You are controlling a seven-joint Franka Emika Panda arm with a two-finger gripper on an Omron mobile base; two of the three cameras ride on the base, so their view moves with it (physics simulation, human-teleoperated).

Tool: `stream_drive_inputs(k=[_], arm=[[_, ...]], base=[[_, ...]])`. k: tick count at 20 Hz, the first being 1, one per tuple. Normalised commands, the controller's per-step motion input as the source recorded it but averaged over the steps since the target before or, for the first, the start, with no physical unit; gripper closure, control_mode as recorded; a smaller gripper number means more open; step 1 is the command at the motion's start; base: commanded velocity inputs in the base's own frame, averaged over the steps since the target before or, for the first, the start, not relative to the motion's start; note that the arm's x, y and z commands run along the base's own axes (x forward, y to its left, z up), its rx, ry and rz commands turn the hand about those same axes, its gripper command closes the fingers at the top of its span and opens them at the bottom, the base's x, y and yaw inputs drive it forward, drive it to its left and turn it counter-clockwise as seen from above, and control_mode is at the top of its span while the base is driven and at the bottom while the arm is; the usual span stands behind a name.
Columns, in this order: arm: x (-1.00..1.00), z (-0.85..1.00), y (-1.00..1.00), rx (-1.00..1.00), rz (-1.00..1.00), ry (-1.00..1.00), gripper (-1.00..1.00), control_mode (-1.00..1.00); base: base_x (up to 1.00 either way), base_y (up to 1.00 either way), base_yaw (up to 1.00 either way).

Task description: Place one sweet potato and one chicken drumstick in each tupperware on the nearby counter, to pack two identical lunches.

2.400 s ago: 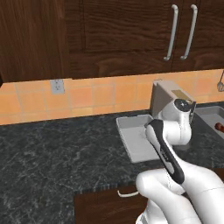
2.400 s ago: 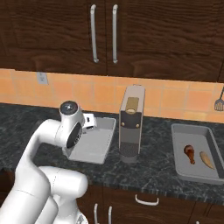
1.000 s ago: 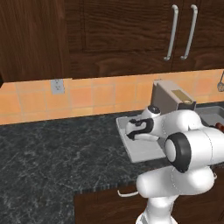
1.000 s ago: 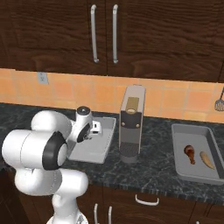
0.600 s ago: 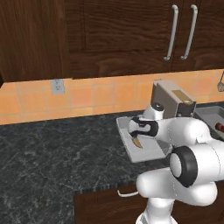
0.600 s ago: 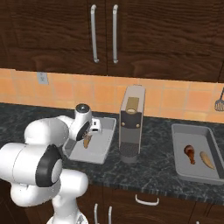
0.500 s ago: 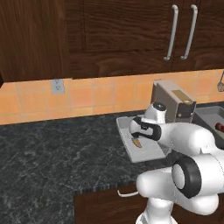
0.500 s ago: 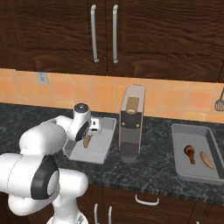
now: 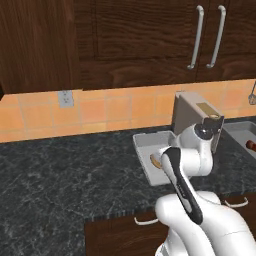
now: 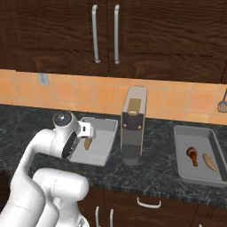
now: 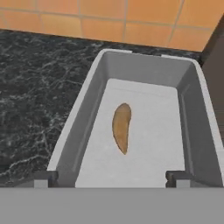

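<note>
My pincer above a tray holding one sweet potato.

My pincer (image 11: 111, 178) hangs spread wide and empty over the near tray (image 11: 194, 113), placed to leave food inside. Just beyond my tips the sweet potato (image 11: 121, 127) lies loose on its floor. The far tray (image 10: 182, 153) holds a drumstick (image 10: 192, 155) and another tuber (image 10: 209, 162).

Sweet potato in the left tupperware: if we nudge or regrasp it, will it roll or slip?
The sweet potato looks rigid, curved and tapered, so it would probably pivot rather than roll straight. It lies flat on the tupperware floor, which looks smooth, so it may slide. The low walls should stop it.
</note>
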Motion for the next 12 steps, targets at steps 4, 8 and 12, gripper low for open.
stream_drive_inputs(k=[4,8,12], arm=[[-0.87,0.54,0.00,0.02,-0.23,-0.04,-1.00,-1.00],[-0.82,0.13,0.00,0.00,-0.14,-0.02,-1.00,-1.00],[-0.99,-0.24,0.03,-0.01,-0.07,-0.09,-1.00,-1.00]], base=[[0.00,0.00,0.00],[0.00,0.00,0.00],[0.00,0.00,0.00]])
